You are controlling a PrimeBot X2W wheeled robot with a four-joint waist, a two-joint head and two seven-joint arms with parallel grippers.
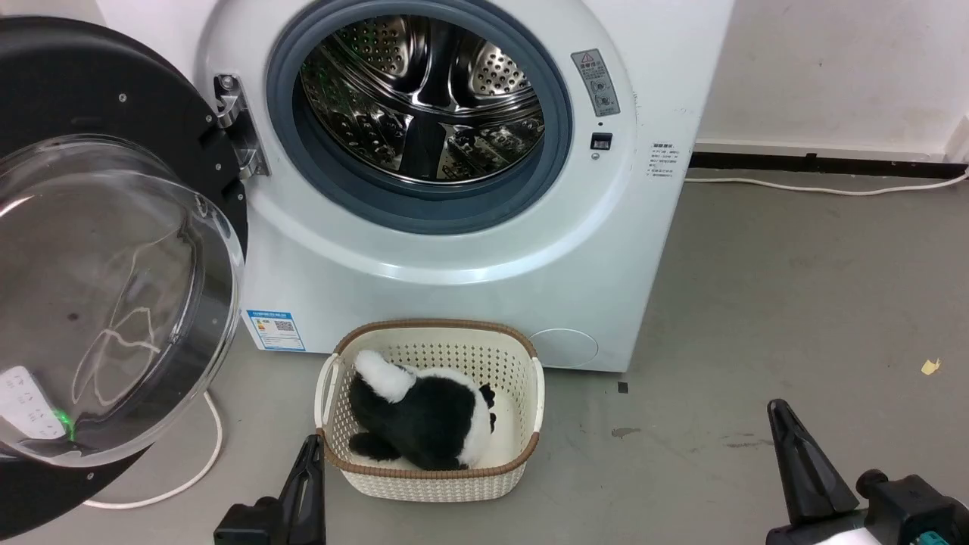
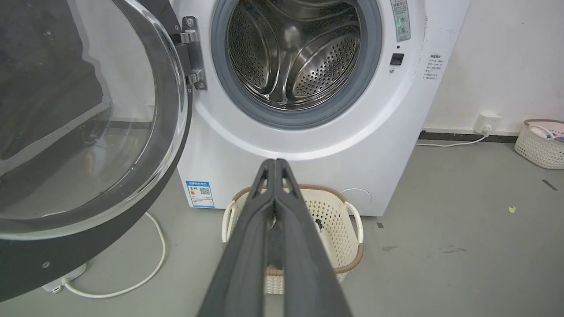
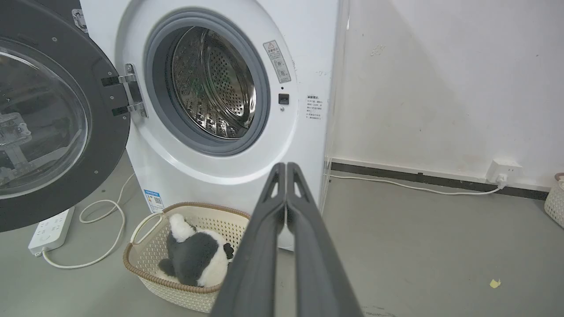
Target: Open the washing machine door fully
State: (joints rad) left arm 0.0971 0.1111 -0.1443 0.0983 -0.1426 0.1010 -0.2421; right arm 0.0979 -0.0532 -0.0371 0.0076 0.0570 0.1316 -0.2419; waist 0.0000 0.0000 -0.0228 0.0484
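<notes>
Washing machine door (image 1: 106,265) stands open left of the steel drum (image 1: 424,98); left end effector (image 2: 275,163) and right end effector (image 3: 286,165) both pressed together.

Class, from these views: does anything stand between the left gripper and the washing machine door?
Nothing visible does. The shut left gripper is near the basket, the washing machine door open to its left; a white cable lies on the floor.

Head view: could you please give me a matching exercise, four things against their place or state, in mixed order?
1 washing machine door
2 plush toy
3 basket
4 left gripper

A on the floor before the white machine
B fingers shut together
C swung open to the left
D lying in the basket

Pairs: 1-C, 2-D, 3-A, 4-B
</notes>
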